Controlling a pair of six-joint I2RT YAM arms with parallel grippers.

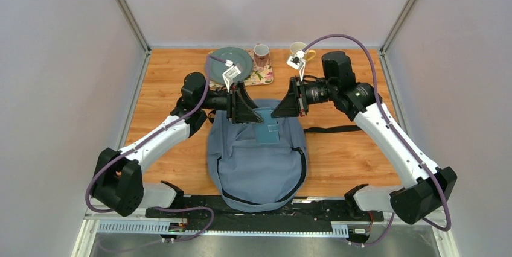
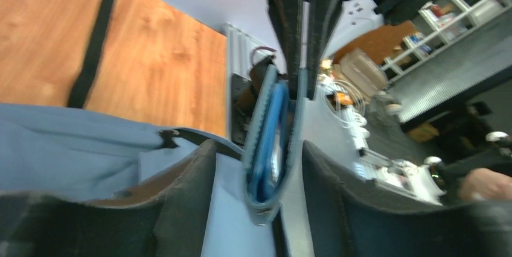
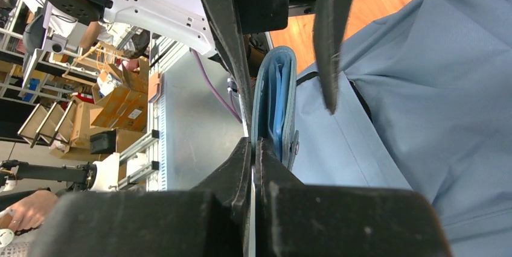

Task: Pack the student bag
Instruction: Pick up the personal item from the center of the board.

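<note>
Top external, student bag: the grey-blue student bag lies flat on the wooden tabletop. It's at bottom centre of the frame, right between the two arm bases, with its top end pointing up the frame.
Strap: one black strap trails off the bag's right side across the bare wood.
Teal case: a small flat teal case sits just above centre, over the bag's upper end, held face up between the two grippers. Honestly can't tell if its underside touches the fabric.
Right gripper: the right gripper reaches in from the right of the frame. Its own wrist view shows the fingers pinched tight together on the thin edge of the case, so yeah, it's got hold of it.
Left gripper: the left gripper reaches in from the left, jaws apart and straddling the case. The left wrist view is a bit blurry, but there's a clear gap between the case and one finger, so it isn't clamped.
Far edge: at upper centre there's a grey-green plate overlapping a floral mat, with a patterned mug at the mat's upper right corner. A yellow cup stands just to the right, off the mat.
</note>
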